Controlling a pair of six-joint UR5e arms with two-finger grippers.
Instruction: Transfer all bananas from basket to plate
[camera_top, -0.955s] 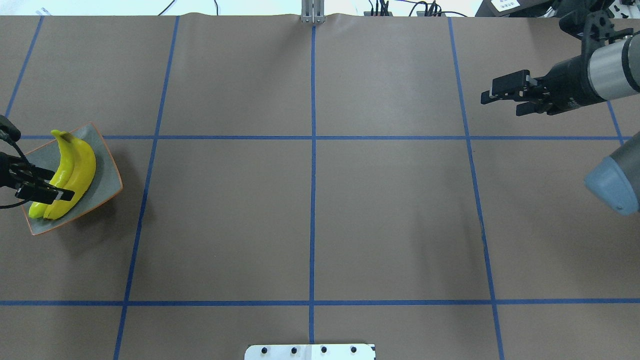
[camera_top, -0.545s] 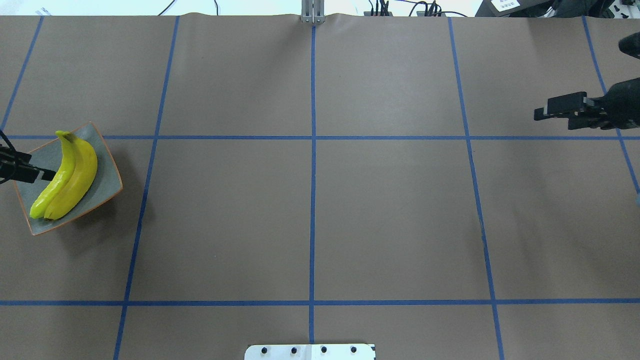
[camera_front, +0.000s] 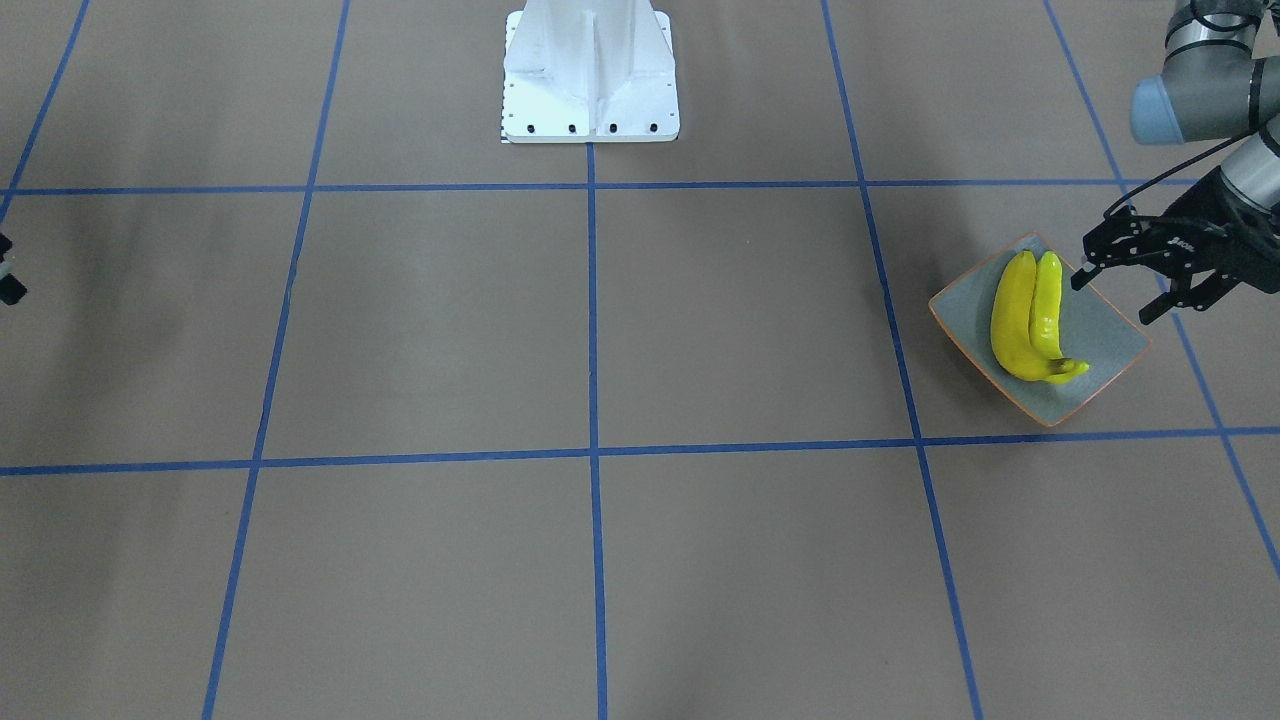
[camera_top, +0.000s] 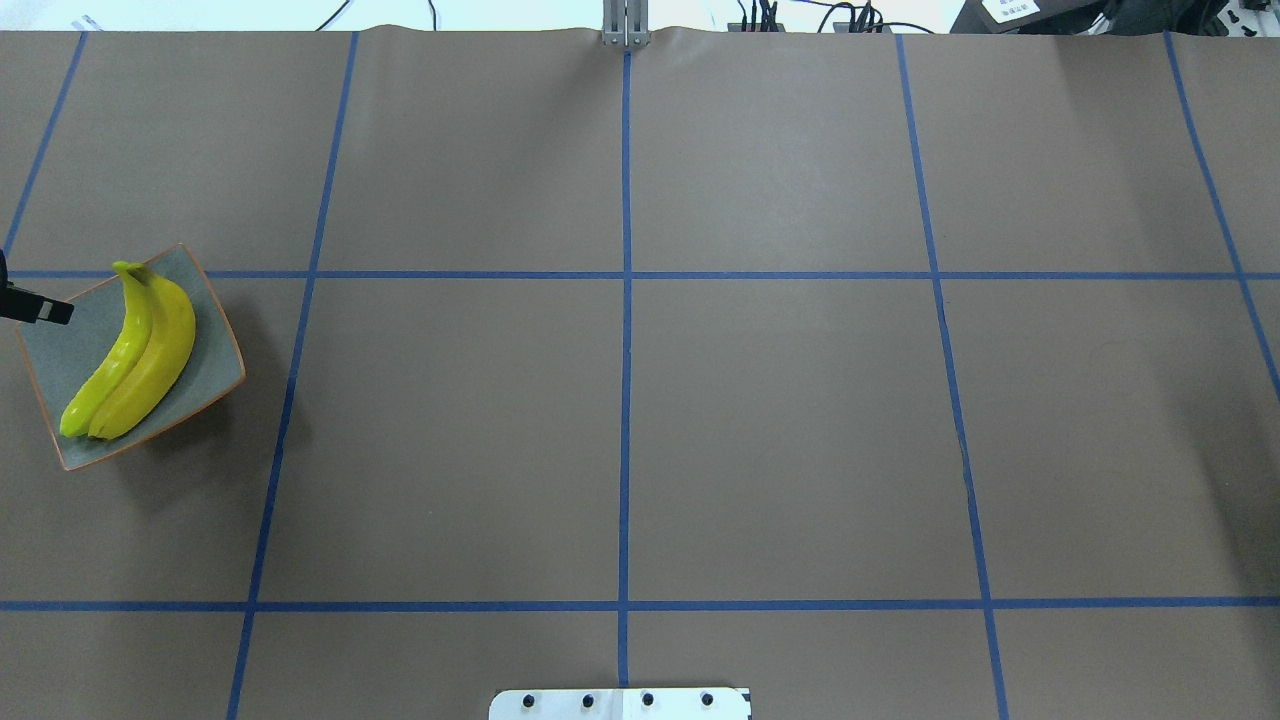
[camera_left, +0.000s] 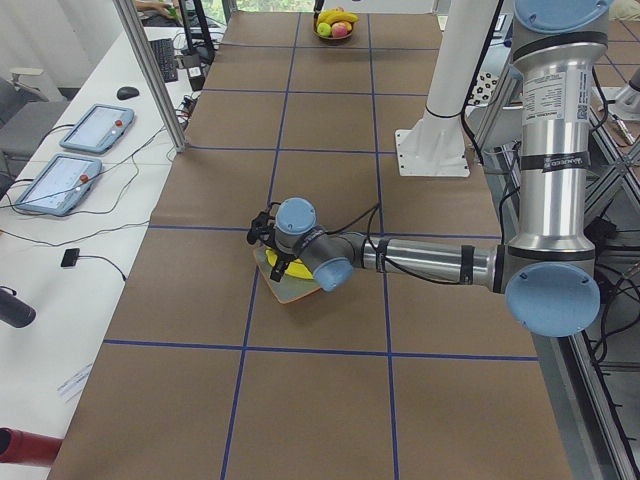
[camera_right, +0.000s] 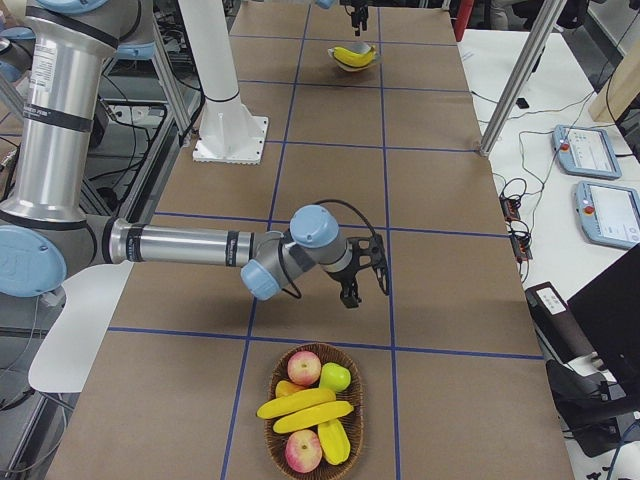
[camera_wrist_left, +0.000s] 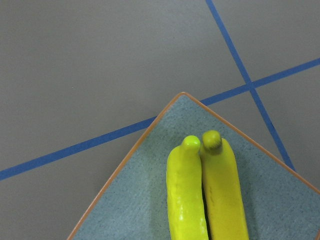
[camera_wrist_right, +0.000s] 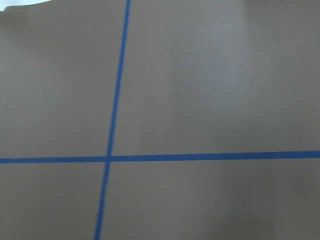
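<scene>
A: Front view first. We're seeing the plate (camera_front: 1115, 340) sitting on the robot's left side of the table (camera_front: 600, 330), with two bananas (camera_front: 1025, 315) lying on it side by side, touching.
B: Agreed. We're marking the left gripper (camera_front: 1115, 293) hanging at the plate's outer edge, just beside the banana ends, fingers spread and pinching nothing. Only a sliver of the right gripper (camera_front: 6, 283) is showing at the frame edge.
A: Overhead next. The plate (camera_top: 210, 350) and bananas (camera_top: 145, 350) are sitting at the far left, and only the tip of the left gripper is poking in by the plate's corner.
B: From the left side, the near arm is covering most of the plate (camera_left: 285, 292), and a bit of yellow is peeking out.
A: From the right side, we're finding the basket (camera_right: 272, 445) holding two more bananas (camera_right: 305, 410) among other fruit (camera_right: 304, 368). The right gripper (camera_right: 367, 292) is hanging near the basket, apart from it. We're not judging its fingers here, so we cannot tell.
B: Left wrist view is showing a plate corner (camera_wrist_left: 135, 200) and two banana ends (camera_wrist_left: 205, 190).
A: Right wrist view is showing bare table with tape lines (camera_wrist_right: 112, 159) crossing.
</scene>
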